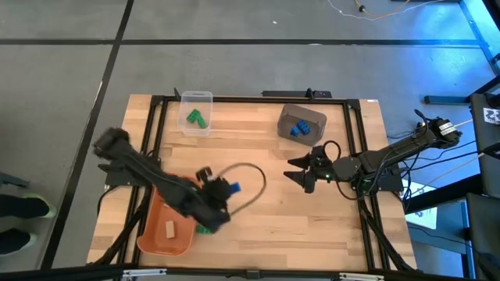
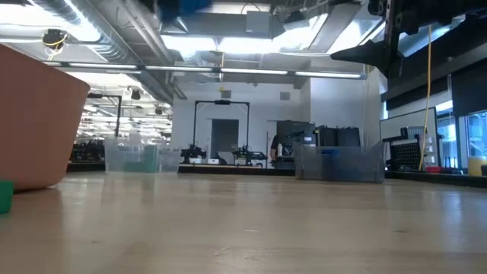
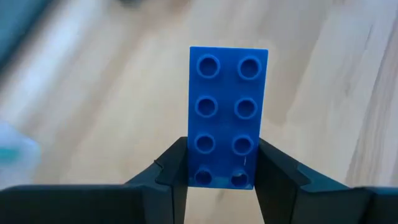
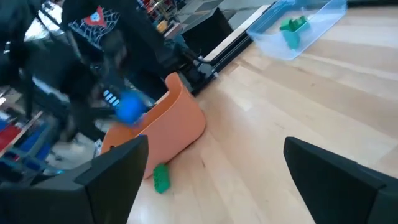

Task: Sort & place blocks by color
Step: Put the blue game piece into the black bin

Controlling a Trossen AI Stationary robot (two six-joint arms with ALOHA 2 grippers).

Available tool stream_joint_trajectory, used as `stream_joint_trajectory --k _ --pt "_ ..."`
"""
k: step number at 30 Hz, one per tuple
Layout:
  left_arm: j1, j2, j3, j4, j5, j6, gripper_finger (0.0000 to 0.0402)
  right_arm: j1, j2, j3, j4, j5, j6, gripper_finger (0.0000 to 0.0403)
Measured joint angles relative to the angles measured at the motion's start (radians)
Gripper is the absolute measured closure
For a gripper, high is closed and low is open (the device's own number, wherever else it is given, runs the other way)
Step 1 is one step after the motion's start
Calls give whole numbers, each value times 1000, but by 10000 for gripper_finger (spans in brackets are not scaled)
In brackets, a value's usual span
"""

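Three containers stand on the wooden table [image 1: 266, 195]: a clear bin [image 1: 195, 112] with two green blocks [image 1: 195, 119] in it, a dark grey bin [image 1: 301, 123] with two blue blocks [image 1: 298, 129] in it, and an orange tub [image 1: 160, 234] with one pale tan block [image 1: 169, 229] in it. One more green block [image 4: 161, 178] lies loose on the table, touching or just beside the outer wall of the orange tub. One blue block [image 3: 227, 115], two studs wide and four long, is clamped by its end between the jaws of the left gripper [image 3: 224, 177]; its far end projects forward past the fingertips, studs facing the wrist camera, above bare table beside the orange tub. The right gripper [image 1: 301, 172] hangs above the table with its jaws spread wide and nothing between them; the dark grey bin lies near it, the clear bin farther off. No brand, label or writing can be read on the blocks or the containers. Counted in all: three green blocks, three blue, one tan.
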Motion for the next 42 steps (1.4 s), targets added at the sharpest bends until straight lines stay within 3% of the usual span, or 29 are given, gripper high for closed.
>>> stream_joint_trajectory --k 3,7,14,18,22,29,32,36,42 --pt "-27 -138 -68 39 -108 16 274 0 0 0 -1 -27 1 30" --pt "-52 -343 -270 246 -151 66 274 0 0 0 0 -37 3 30" --pt "-53 -678 -747 980 -77 265 274 0 0 0 0 -37 1 30" --pt "33 -762 -964 1314 -29 296 274 -1 0 0 9 -36 -19 30" --pt "171 -765 -1066 1458 93 291 274 -1 0 0 31 -36 -151 30" --pt "430 -661 -1059 1510 340 293 274 -64 50 0 140 -14 -289 30" --pt "522 -596 -1040 1589 443 314 274 -117 127 0 218 -29 -290 30" --pt "621 -484 -1000 1646 560 333 274 -194 268 1 368 -135 -284 30" --pt "698 -312 -890 1700 807 356 274 -245 429 65 524 -202 -288 30"
